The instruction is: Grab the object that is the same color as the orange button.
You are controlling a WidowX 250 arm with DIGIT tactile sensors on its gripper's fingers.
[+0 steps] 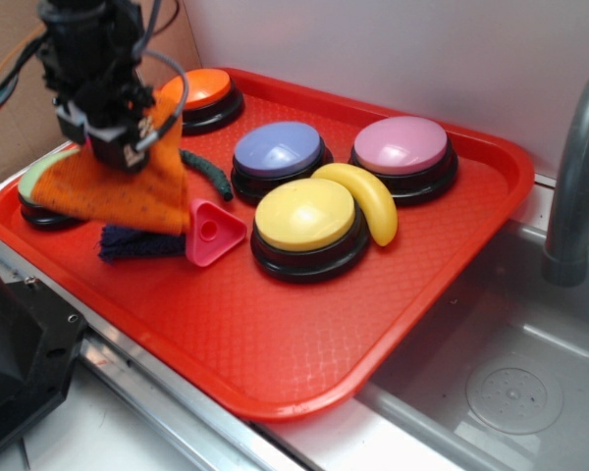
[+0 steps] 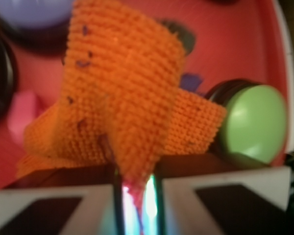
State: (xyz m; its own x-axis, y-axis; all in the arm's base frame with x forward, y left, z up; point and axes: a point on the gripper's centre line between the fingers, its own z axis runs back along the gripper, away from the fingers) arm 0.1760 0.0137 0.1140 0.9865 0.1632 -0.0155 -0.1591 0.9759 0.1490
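Note:
My gripper [image 1: 137, 137] is shut on the orange knitted cloth [image 1: 128, 191] and holds it lifted at the tray's left side, so it hangs in a floppy triangle. In the wrist view the cloth [image 2: 122, 93] fills the centre and a pinch of it is clamped between my fingers [image 2: 118, 196]. The orange button [image 1: 198, 90] with its black base stands at the tray's far left corner, just behind my gripper.
On the red tray [image 1: 304, 363]: a green button [image 1: 34, 186] [image 2: 252, 122] partly under the cloth, a dark blue cloth [image 1: 137, 242], a pink triangular block [image 1: 211, 231], blue [image 1: 278, 149], yellow [image 1: 304, 216] and pink [image 1: 402, 147] buttons, a banana [image 1: 368, 196]. A sink [image 1: 510, 383] and faucet [image 1: 574, 167] lie right.

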